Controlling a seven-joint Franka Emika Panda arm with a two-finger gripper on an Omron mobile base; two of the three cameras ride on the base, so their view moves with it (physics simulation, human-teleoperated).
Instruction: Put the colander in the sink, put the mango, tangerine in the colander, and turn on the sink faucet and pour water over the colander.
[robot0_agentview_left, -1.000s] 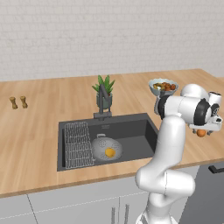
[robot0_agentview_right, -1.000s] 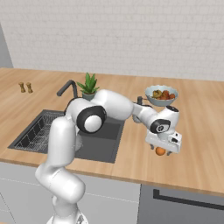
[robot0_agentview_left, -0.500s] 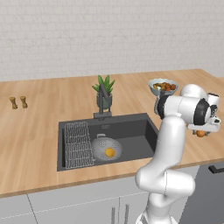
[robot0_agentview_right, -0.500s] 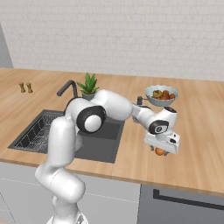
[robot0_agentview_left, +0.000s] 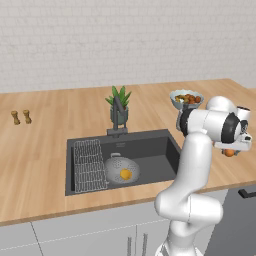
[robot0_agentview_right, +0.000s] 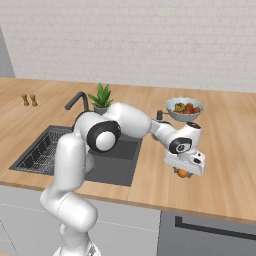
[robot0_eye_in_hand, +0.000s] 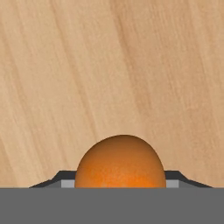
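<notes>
**A:** Orange skin right up against the hand camera: that's the tangerine (robot0_eye_in_hand: 120, 161), sitting on the wooden counter (robot0_eye_in_hand: 109, 65) with a dark finger tip (robot0_eye_in_hand: 52, 180) just edging out on either side of it.

**B:** Is it actually pinched yet?

**A:** I can't tell. The gripper (robot0_agentview_right: 184, 170) is down over the fruit on the counter to the right of the sink (robot0_agentview_left: 155, 150), and the fingers bracket it, but the fruit hides the contact, so I can't say whether the pads are touching the skin or just beside it.

**B:** So what makes this step go well?

**A:** My judgement: let the jaws finish closing before any lift. The fruit is round and smooth, so it should be caught across its widest part, centred between the fingers as it looks here; an off-centre squeeze could roll it away across the wood. Then rise straight up, high enough to clear the counter edge and the sink rim.

**B:** And where does it go?

**A:** Into the colander (robot0_agentview_left: 121, 169), which already sits in the basin beside the wire rack (robot0_agentview_left: 89, 165), with the yellow mango (robot0_agentview_left: 126, 174) inside it. The carry runs leftward, past the arm's own body and near the footed fruit bowl (robot0_agentview_left: 186, 99), so keep the path low-risk and away from that bowl.

**B:** Anything at the drop?

**A:** Lower it close to the colander before letting go, beside the mango, not on top of it, so it doesn't bounce out. The faucet (robot0_agentview_left: 118, 116) behind the basin comes after that.
</notes>
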